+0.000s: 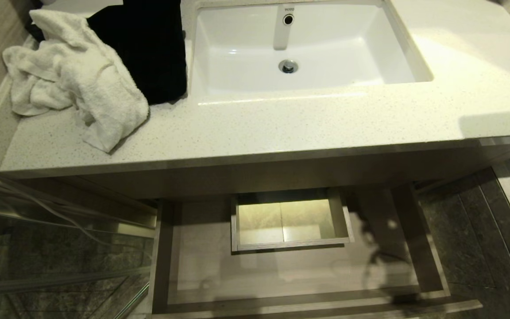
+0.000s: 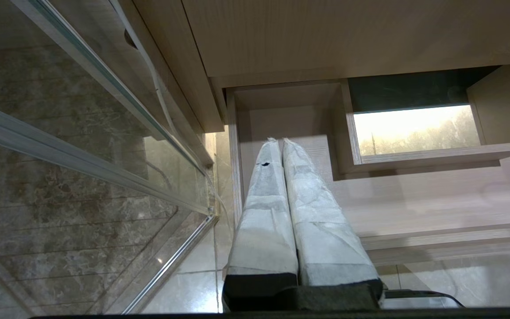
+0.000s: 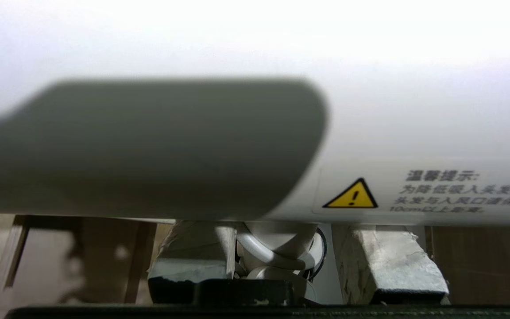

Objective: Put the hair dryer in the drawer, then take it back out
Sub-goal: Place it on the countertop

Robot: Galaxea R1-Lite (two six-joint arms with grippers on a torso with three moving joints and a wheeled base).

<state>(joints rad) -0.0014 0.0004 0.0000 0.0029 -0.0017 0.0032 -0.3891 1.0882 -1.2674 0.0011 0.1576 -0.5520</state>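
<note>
Towel (image 1: 75,75): crumpled white, upper left of the head view, on the surface (image 1: 281,124).
Left pincer (image 2: 281,146): fingers pressed together, holding nothing, pointing at the left end of the open drawer (image 2: 414,204).
Sink (image 1: 308,48): upper middle of the head view.
Drawer (image 1: 281,270): pulled out below the surface, its inside bare.
Right pincer (image 3: 281,248): narrow grip on the hair dryer (image 3: 414,133); white barrel fills the right wrist view, fingers (image 3: 383,261) on either side of its base.

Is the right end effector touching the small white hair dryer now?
Touching. In the right wrist view, both fingers of the right end effector press against the small white hair dryer between them.
</note>
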